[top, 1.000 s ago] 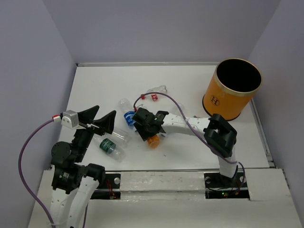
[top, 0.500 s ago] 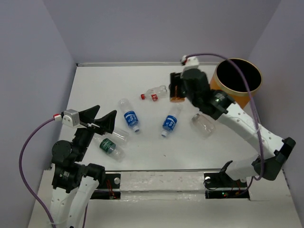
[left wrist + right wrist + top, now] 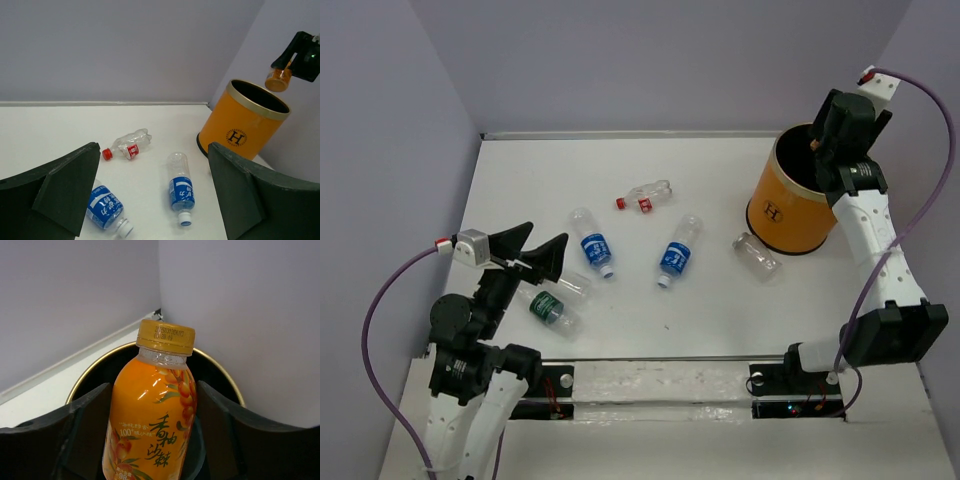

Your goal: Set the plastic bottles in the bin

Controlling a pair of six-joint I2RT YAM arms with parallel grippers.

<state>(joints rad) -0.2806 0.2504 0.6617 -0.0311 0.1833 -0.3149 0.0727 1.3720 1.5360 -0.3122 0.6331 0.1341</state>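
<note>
My right gripper [image 3: 152,387] is shut on an orange-tinted plastic bottle [image 3: 150,425] with a yellow cap. It holds the bottle cap-up over the black mouth of the orange bin [image 3: 798,212], as the left wrist view shows [image 3: 278,80]. Several bottles lie on the table: a red-capped one [image 3: 643,196], two with blue labels [image 3: 591,243] [image 3: 677,252], a green-labelled one [image 3: 551,308] and a bare clear one [image 3: 757,255] by the bin's foot. My left gripper [image 3: 535,255] hovers open near the left side, with nothing between its fingers.
Grey walls close in the white table at the back and both sides. The bin stands in the far right corner, close to the right wall [image 3: 920,120]. A purple cable [image 3: 380,310] loops off the left arm.
The right arm has lifted the orange bottle from the middle of the table and swung it up and right, to above the bin. The left arm has not moved.
</note>
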